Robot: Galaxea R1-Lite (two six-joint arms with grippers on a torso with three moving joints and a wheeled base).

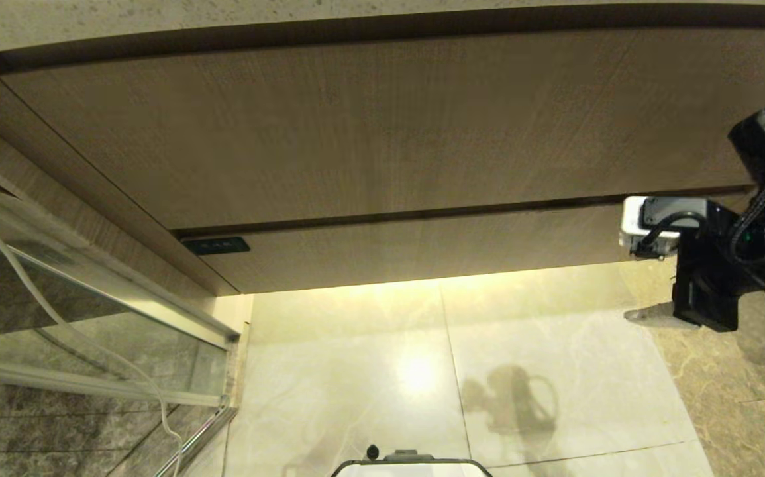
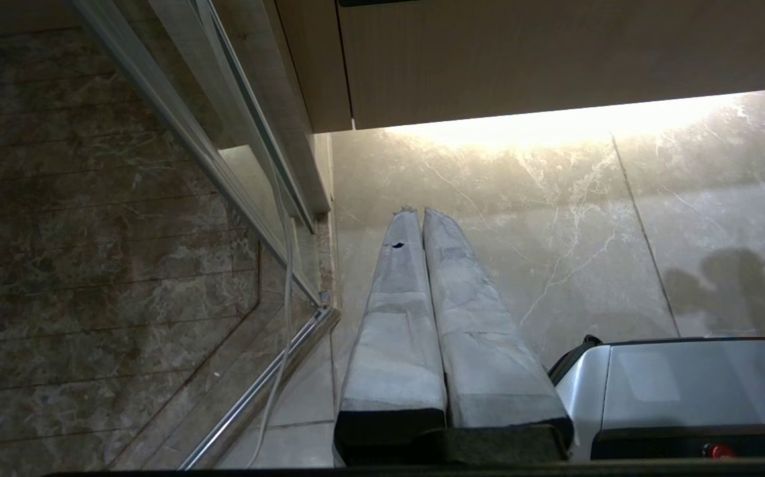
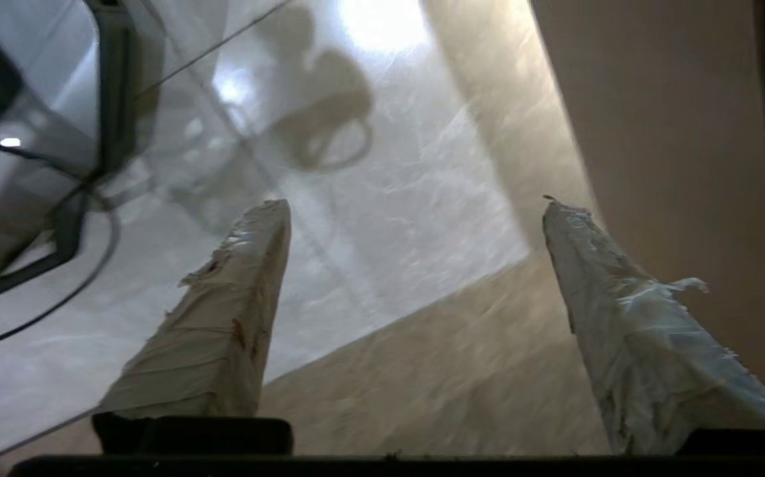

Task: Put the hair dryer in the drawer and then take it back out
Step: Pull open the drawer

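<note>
Wood-grain drawer (image 1: 415, 248) shut, one black label (image 1: 215, 246), right gripper (image 3: 415, 205) spread empty, left gripper (image 2: 415, 212) closed.

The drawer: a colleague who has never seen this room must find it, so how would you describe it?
Start at the speckled stone counter along the top of the head view, with wood-grain fronts hanging below it. Under the tall wood panel runs a lower, shallower front just above the lit floor tiles: that is the drawer, closed. Only it carries a small black label at its left end.
</note>
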